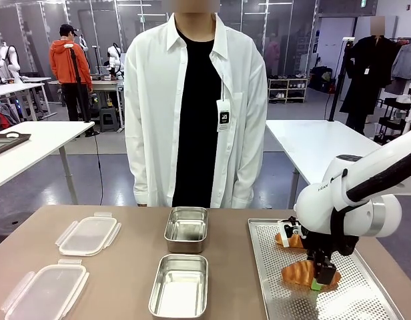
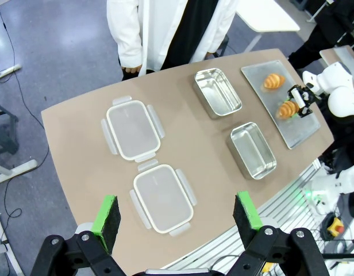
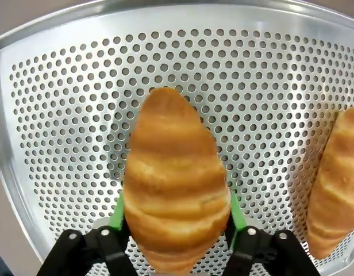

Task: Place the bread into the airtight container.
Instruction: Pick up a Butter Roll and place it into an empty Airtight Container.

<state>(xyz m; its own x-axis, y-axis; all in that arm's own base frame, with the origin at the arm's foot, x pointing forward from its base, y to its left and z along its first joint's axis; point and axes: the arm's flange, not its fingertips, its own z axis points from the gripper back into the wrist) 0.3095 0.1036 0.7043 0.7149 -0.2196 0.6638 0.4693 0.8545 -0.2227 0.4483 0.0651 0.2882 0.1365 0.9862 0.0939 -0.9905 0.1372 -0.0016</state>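
Altogether two croissants (image 1: pixel 302 272), two steel containers (image 1: pixel 179 287), two lids (image 1: pixel 89 235).

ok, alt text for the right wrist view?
The right gripper has its green pads against both sides of a croissant lying on a perforated metal tray. A second croissant lies at the right edge.

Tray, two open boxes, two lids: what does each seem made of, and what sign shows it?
Tray: metal, probably aluminium, matt silver; punched holes, dull sheen. Boxes: likely stainless steel, brushed; walls give soft reflections. Lids: translucent plastic, milky; the table shows faintly through, moulded clip flaps.
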